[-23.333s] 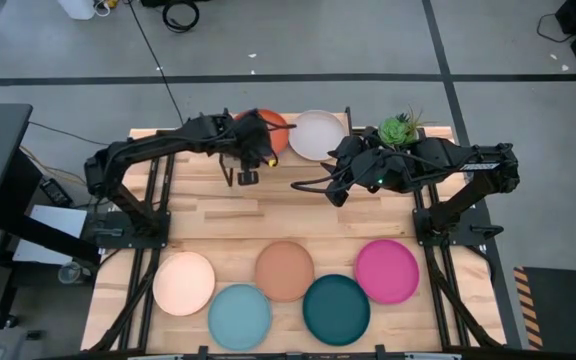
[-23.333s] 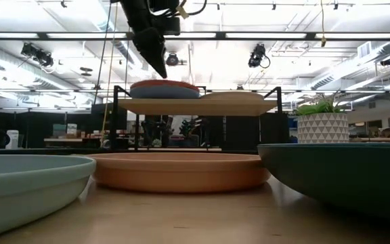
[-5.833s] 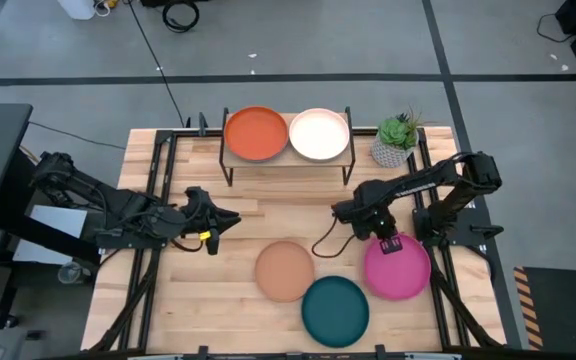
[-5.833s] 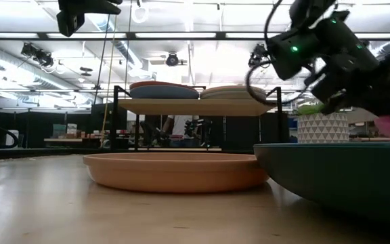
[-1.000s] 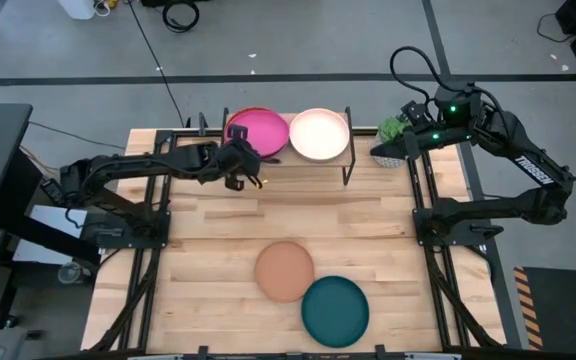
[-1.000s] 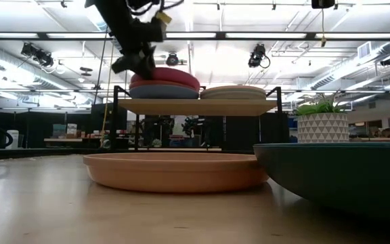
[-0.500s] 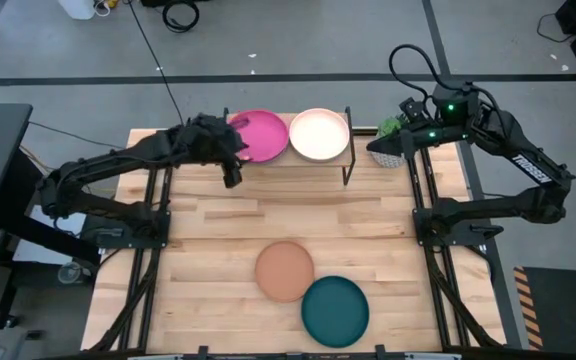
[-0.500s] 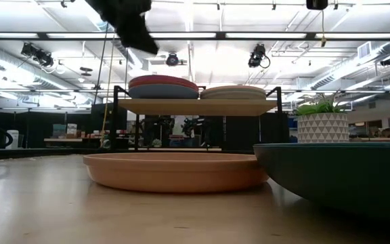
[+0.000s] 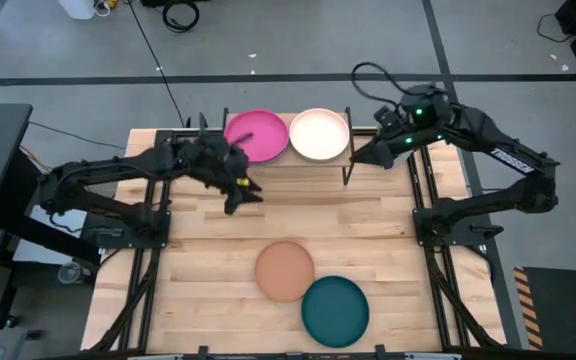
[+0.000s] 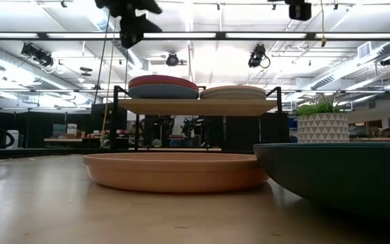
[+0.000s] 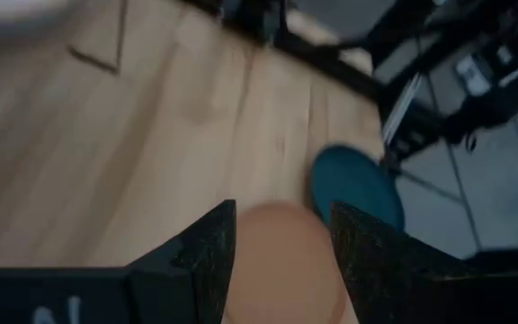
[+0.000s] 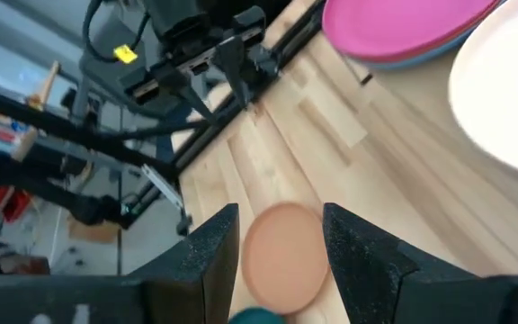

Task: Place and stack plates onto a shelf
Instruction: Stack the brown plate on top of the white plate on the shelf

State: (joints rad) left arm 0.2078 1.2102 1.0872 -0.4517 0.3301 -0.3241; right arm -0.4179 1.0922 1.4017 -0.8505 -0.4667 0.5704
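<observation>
- Hovering above the bare planks of the table (image 9: 298,215), the left gripper (image 9: 246,196) is seen just in front of the shelf (image 9: 286,160), toward that riser's 7 o'clock in the high view; its fingers (image 11: 200,247) are spread apart with nothing between them.
- In the left wrist view the tan plate (image 11: 281,261) is framed in the gap between those fingers, and the dark teal plate (image 11: 358,187) is seen beyond it.
- The right gripper (image 9: 356,158) is raised at the shelf's 3 o'clock end, near the potted plant (image 10: 322,123); its fingers (image 12: 212,247) are parted and nothing is held.
- Two stacks are carried on the shelf's light wood top: the magenta plate (image 9: 256,135) tops the one on the side of the left arm, and the pale peach plate (image 9: 319,134) tops the one on the side of the right arm.
- In the low view a red plate is seen directly under the magenta rim, with a blue plate below it; further plates in either stack cannot be told apart.
- On the table, the tan plate (image 9: 284,270) lies at about 6 o'clock from the shelf, well apart from it.
- The dark teal plate (image 9: 335,310) lies at the tan plate's 4 o'clock, just beside it; whether the rims touch cannot be told.
</observation>
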